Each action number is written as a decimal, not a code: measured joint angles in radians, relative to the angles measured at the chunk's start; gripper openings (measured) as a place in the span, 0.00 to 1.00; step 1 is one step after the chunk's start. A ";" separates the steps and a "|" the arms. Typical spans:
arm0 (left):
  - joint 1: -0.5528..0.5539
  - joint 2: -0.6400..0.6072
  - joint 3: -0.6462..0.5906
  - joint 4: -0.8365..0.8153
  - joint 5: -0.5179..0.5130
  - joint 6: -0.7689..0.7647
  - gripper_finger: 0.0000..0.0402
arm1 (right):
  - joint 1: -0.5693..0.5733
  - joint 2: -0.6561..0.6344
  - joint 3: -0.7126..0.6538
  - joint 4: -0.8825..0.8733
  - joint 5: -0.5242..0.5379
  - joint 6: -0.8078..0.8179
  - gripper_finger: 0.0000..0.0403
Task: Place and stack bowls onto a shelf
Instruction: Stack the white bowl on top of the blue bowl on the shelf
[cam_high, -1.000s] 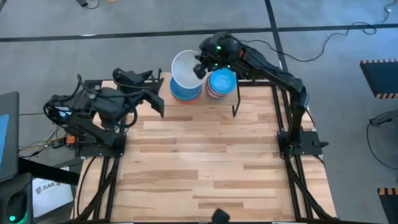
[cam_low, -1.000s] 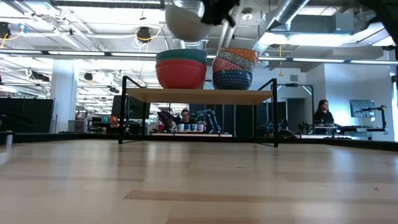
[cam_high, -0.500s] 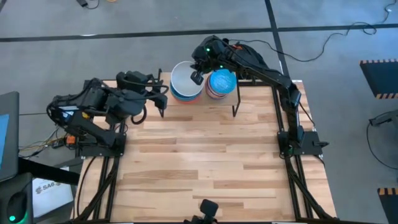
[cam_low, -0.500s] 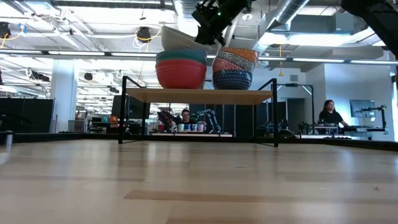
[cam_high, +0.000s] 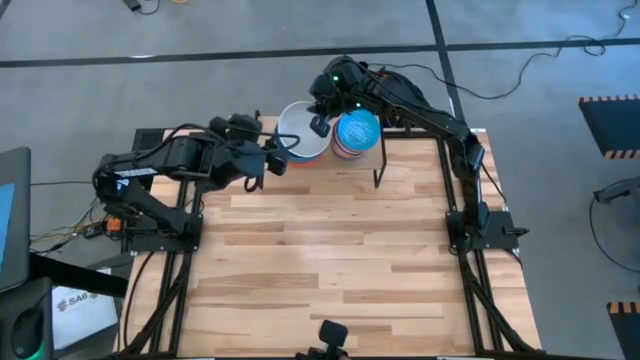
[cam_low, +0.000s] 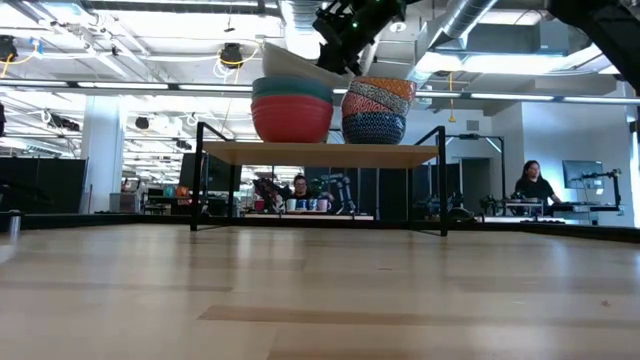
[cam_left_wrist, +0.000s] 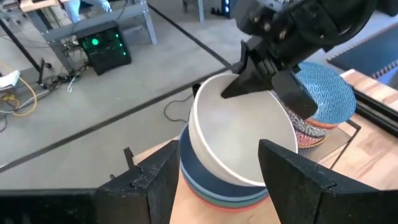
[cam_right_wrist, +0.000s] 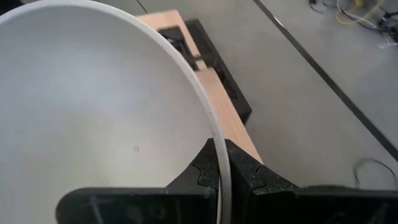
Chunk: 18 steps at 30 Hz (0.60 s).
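The white bowl (cam_high: 298, 130) sits tilted on top of the left stack of bowls (cam_low: 292, 110), teal over red, on the shelf (cam_low: 320, 153). Next to it on the shelf is the stack of patterned bowls (cam_low: 377, 108), with a blue-and-white one (cam_high: 357, 131) on top. My right gripper (cam_high: 319, 122) is shut on the white bowl's rim. My left gripper (cam_high: 282, 152) is open just in front of the left stack, on the table's near-left side of it. In the left wrist view its fingers (cam_left_wrist: 163, 180) stand to either side of the stack; I see no touch. My right gripper pinches the white bowl's rim (cam_right_wrist: 214, 134) on the side toward the patterned stack, one finger inside the bowl and one outside. The fingers (cam_left_wrist: 267, 71) slant down from the far right. The bowl is tilted, with its underside (cam_low: 295, 72) in the top bowl of the left stack.
The shelf stands at the table's far edge on thin black legs (cam_low: 198, 180). The wooden tabletop (cam_high: 330, 260) stretches toward the near edge. People sit at desks in the room behind (cam_low: 527, 185).
My right gripper has come down and set the white bowl, still held, onto the left stack, where it now sits tilted. My left arm has reached toward the shelf, to the right, and its open gripper now stands in front of that stack.
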 joint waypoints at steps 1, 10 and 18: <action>0.006 0.001 0.000 0.000 0.009 0.001 0.51 | 0.000 0.000 0.000 0.008 -0.009 0.000 0.08; 0.025 0.010 0.000 0.006 0.035 -0.015 0.51 | 0.002 0.000 0.000 0.045 -0.086 -0.003 0.17; 0.025 0.011 0.000 0.006 0.035 -0.042 0.51 | 0.002 0.000 0.000 0.038 -0.086 0.009 0.27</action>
